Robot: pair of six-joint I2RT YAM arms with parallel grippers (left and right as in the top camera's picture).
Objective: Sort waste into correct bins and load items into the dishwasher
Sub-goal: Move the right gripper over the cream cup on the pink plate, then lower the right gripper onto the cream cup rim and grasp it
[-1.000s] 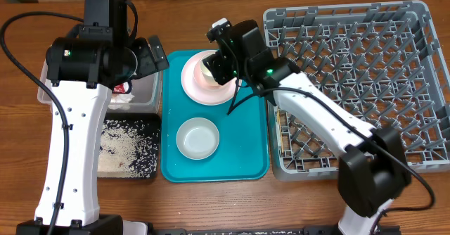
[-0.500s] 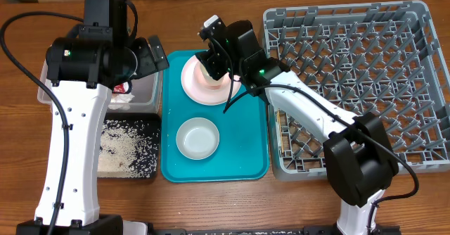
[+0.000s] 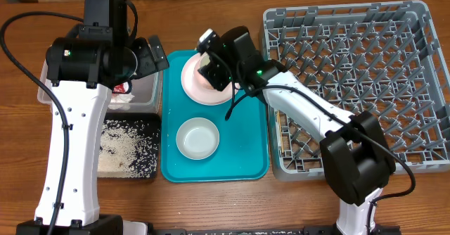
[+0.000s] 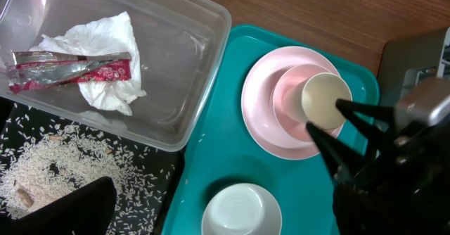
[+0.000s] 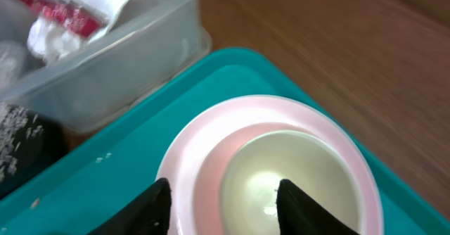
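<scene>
On the far half of the teal tray sits the pink plate, upright, with the white cup standing mouth-up in its middle. Cup interior looks empty in the right wrist view. Right gripper is at the cup, coming in from the right. Its jaws stand partly apart: one dark finger is over the plate outside the cup wall, the other is over the cup's mouth, so the near rim lies between them. I cannot tell whether either finger touches the rim. Near half of the same tray: one white bowl, upright, empty, well clear of the plate. Left of the tray, just beside it, is the clear tub at the far side, holding the crumpled napkin with the red wrapper lying across it. Nearer than the tub is the black tray, with rice grains scattered over its floor, thickest at the left. Left gripper hovers above the tub's right edge, jaws wide, nothing between them; both of its fingers show in its own camera. Right of the teal tray stands the grey dish rack, pegs upright, no dishes visible in it. All of it rests on the wooden table.
</scene>
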